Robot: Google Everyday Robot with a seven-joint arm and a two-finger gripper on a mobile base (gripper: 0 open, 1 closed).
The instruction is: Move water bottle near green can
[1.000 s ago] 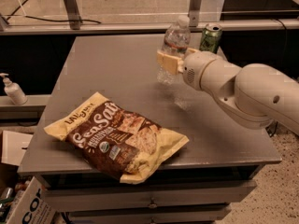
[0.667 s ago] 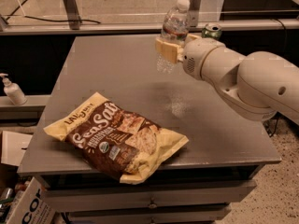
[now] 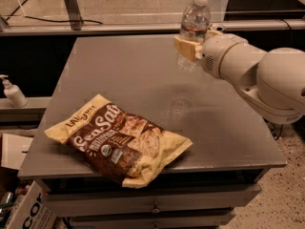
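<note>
Clutter starts at the far left, where a white pump dispenser (image 3: 12, 92) stands on a low ledge off the worktop (image 3: 119, 70). Next, on the worktop's near-left part, lies a brown-and-yellow snack bag (image 3: 119, 140), flat and well apart from everything else. Further right, toward the far edge, the water bottle (image 3: 194, 18) is upright in the claw (image 3: 196, 39), which is clamped around its lower body below the label band; the bottle appears to hang above the surface, not resting on it. The white arm (image 3: 257, 75) reaches in from the right. The green can is not plainly visible, probably hidden behind the claw and arm. The bottle looks light, with thin ribbed plastic walls that would likely flex under a hard squeeze and could slip when smooth. A moderate grip across the ribbed middle seems soundest, keeping it upright when setting down.
</note>
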